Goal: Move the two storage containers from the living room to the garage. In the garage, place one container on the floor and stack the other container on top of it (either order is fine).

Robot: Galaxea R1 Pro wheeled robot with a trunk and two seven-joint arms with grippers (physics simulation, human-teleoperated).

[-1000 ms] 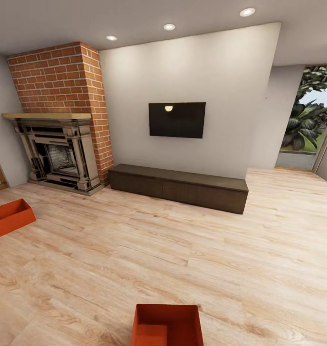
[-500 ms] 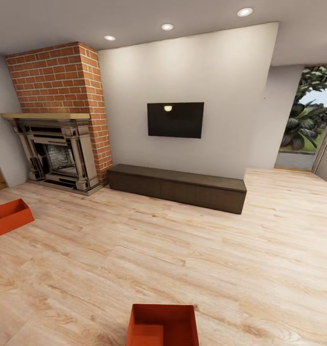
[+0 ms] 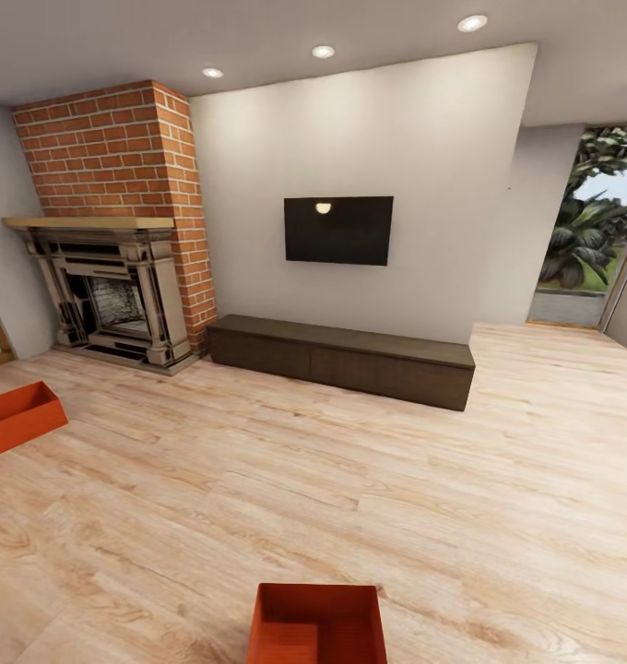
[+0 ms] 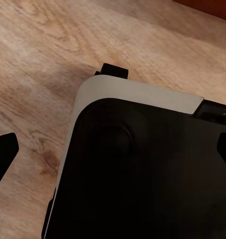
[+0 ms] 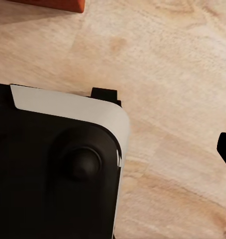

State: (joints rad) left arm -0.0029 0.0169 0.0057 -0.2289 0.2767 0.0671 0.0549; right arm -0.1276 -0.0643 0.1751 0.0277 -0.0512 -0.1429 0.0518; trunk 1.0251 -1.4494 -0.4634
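Note:
Two red-orange storage containers stand on the light wood-plank floor of the living room. One container (image 3: 318, 625) lies right below me at the head view's bottom edge, partly cut off. The other container (image 3: 18, 417) sits at the far left, in front of the fireplace. A corner of a container (image 5: 48, 4) also shows in the right wrist view, and a dark red strip (image 4: 207, 7) in the left wrist view. My left gripper (image 4: 115, 154) hangs open over my own base, dark fingertips (image 4: 3, 154) wide apart. One fingertip (image 5: 225, 149) of my right gripper shows at the picture's edge, holding nothing.
A brick fireplace (image 3: 120, 286) stands at the back left. A long dark low cabinet (image 3: 341, 358) runs under a wall-mounted TV (image 3: 338, 230). An opening with plants (image 3: 590, 231) lies at the right. My black-and-white base (image 4: 142, 174) sits below both wrists.
The whole head view swayed a little left and back, so the camera moved. Neither container has shifted on the floor.

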